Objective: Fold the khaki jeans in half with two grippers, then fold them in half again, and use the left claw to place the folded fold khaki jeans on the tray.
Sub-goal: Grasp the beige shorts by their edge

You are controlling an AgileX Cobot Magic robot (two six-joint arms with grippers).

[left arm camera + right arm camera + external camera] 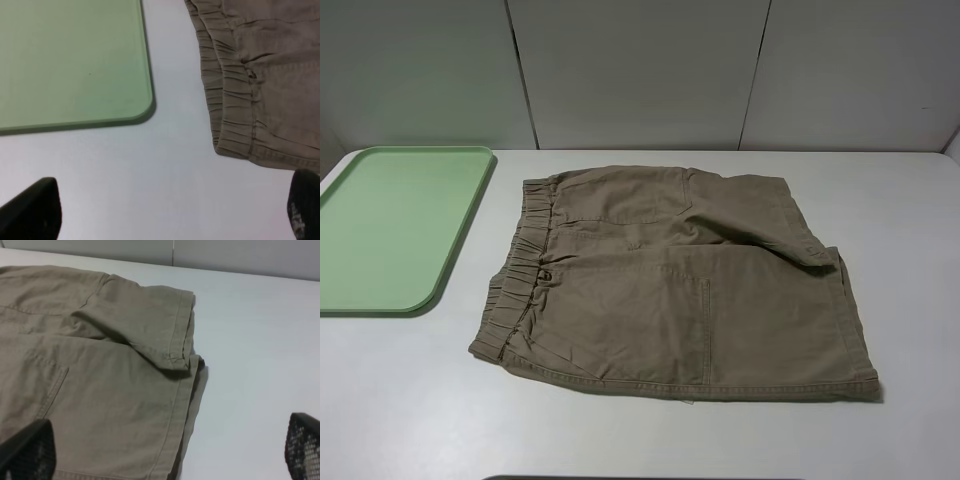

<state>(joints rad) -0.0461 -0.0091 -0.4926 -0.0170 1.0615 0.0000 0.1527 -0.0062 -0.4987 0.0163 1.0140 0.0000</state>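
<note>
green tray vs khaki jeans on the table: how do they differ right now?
The pale mint-green rectangular plastic tray is rigid and smooth; the khaki cotton jeans are soft and creased. The tray sits far left, the jeans centre-right. Both lie flat on the white table, apart.

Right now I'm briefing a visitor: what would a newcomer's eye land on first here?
The khaki jeans lie spread out in the middle of the white table, with the elastic waistband facing left. A mint-green tray sits at the table's left side, apart from them.

White tabletop (410, 400), pale panelled wall (640, 70) with dark seams behind
</note>
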